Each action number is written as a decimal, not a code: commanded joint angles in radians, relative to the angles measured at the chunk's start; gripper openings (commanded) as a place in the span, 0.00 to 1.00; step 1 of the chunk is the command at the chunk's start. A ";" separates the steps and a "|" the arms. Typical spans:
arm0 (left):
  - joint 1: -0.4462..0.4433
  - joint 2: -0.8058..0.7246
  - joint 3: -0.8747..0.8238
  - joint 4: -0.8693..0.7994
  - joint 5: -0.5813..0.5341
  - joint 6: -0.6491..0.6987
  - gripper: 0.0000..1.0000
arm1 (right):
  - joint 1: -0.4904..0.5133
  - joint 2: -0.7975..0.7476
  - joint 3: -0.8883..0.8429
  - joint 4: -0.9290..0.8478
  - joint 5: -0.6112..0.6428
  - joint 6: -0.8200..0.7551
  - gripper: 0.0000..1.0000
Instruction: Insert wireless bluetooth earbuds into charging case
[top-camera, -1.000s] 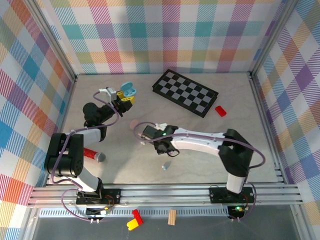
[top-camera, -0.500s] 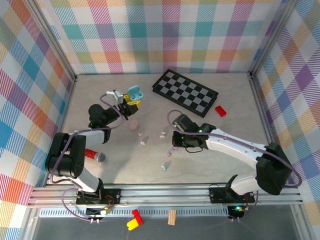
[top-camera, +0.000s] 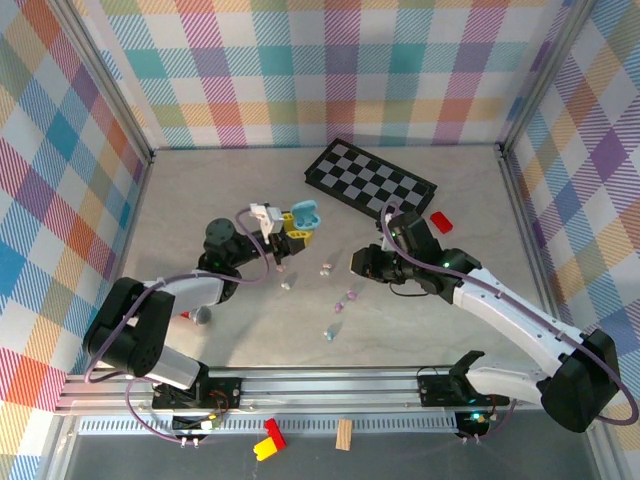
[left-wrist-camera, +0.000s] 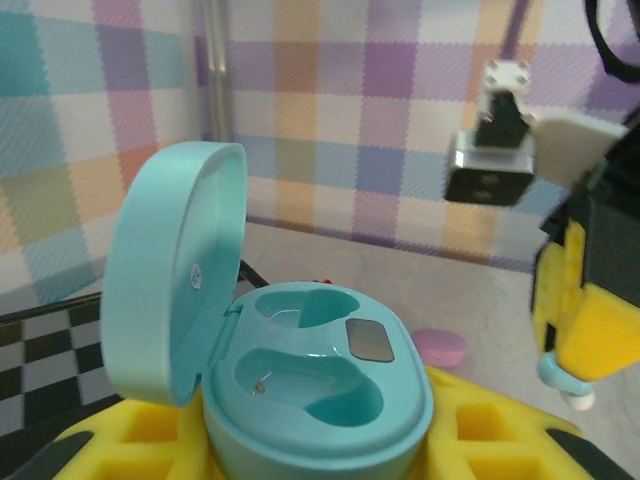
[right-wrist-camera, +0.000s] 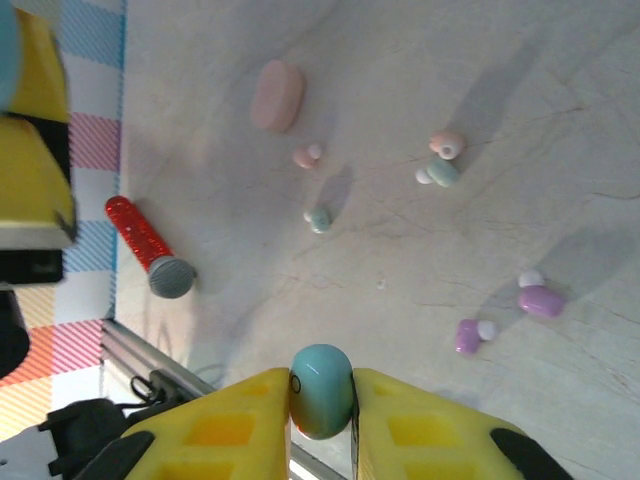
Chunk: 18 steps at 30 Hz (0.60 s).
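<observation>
Loose buds (top-camera: 329, 331) lie scattered on the worktop (top-camera: 420, 345) between the two arms, two purple ones close together, pink and teal ones beyond them. Right end effector (right-wrist-camera: 322, 408) is closed on one teal bud (right-wrist-camera: 321, 385), pinched between its yellow pads above the worktop; left end effector (top-camera: 294, 228) is clamped on the teal case (left-wrist-camera: 318, 380), held upright, lid swung open, both wells exposed. Pink case (right-wrist-camera: 277, 95) lies flat near the left end effector; checkerboard (top-camera: 370, 185) and red block (top-camera: 441, 221) sit farthest back.
</observation>
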 joint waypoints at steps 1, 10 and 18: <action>-0.046 -0.017 -0.006 -0.072 -0.051 0.119 0.32 | -0.008 -0.007 0.052 0.061 -0.077 0.006 0.20; -0.113 0.040 -0.006 -0.013 -0.057 0.110 0.32 | -0.009 0.020 0.139 0.076 -0.104 -0.021 0.20; -0.169 0.047 -0.021 -0.003 -0.089 0.117 0.32 | -0.012 0.055 0.181 0.101 -0.130 -0.005 0.20</action>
